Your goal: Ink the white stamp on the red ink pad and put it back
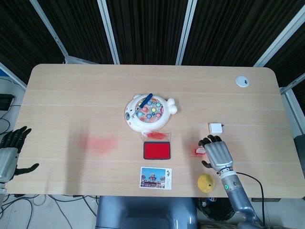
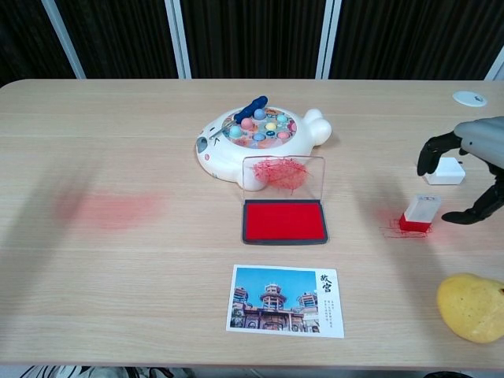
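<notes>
Chest view shows the right hand [image 2: 472, 161] hovering above the white stamp [image 2: 420, 213], fingers [image 2: 431, 150] curled down and apart, holding nothing; the stamp stands upright on the worktop [image 2: 118, 276], right of the red ink pad [image 2: 284, 220], whose clear, red-smeared lid stands open; the left hand [image 1: 9, 152] hangs spread off the worktop's edge.

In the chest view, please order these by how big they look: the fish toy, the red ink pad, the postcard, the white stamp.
1. fish toy
2. postcard, though it lies nearer the camera, so this place is unsure
3. red ink pad
4. white stamp, clearly smallest
</notes>
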`<state>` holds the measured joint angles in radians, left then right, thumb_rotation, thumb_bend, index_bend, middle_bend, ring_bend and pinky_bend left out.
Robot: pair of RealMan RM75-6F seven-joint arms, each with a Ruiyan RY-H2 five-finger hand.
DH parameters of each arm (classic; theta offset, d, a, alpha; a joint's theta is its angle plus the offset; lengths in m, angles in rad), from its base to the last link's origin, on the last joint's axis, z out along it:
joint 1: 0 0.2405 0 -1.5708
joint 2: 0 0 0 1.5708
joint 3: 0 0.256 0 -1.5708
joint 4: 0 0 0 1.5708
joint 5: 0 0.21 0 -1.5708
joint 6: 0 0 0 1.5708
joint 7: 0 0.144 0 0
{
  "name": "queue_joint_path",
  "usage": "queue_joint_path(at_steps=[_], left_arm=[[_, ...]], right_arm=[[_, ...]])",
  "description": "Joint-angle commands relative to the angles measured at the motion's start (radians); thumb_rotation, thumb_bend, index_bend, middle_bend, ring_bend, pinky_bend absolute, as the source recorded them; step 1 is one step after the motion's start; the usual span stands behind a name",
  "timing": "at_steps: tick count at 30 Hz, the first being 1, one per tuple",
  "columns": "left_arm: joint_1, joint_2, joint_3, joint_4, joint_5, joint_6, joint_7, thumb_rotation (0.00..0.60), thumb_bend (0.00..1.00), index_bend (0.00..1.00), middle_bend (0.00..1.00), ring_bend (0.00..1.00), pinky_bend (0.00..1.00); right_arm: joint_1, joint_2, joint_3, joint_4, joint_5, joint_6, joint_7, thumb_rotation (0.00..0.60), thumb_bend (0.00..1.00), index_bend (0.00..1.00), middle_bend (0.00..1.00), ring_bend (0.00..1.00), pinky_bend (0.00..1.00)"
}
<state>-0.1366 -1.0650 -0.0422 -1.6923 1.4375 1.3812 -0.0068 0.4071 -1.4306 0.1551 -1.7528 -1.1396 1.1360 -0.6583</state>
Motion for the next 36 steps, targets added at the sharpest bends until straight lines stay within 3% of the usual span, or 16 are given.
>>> queue_joint_path(at_steps=[1,20,36], left_arm=[[-0.001,0.004,0.002,-0.003,-0.001,-0.005,-0.004,0.6,0.0,0.0,0.0,0.0,0.0],[-0.01,0.021,0.007,-0.017,-0.013,-0.033,-0.021,0.6,0.0,0.0,0.0,0.0,0.0],[-0.012,0.023,0.007,-0.018,-0.018,-0.037,-0.024,0.6,0.0,0.0,0.0,0.0,0.0]], right_arm=[[0.02,-0.04,0.005,0.034,0.048,0.002,-0.03,0.6,0.3,0.38,0.34,0.22,0.25],[0.071,-0.126,0.003,0.144,0.175,-0.004,-0.037,0.6,0.39,0.39,0.34,0.22,0.25],[0.094,-0.164,-0.006,0.202,0.205,-0.009,-0.008,0.6,0.4,0.47,0.36,0.22,0.25]])
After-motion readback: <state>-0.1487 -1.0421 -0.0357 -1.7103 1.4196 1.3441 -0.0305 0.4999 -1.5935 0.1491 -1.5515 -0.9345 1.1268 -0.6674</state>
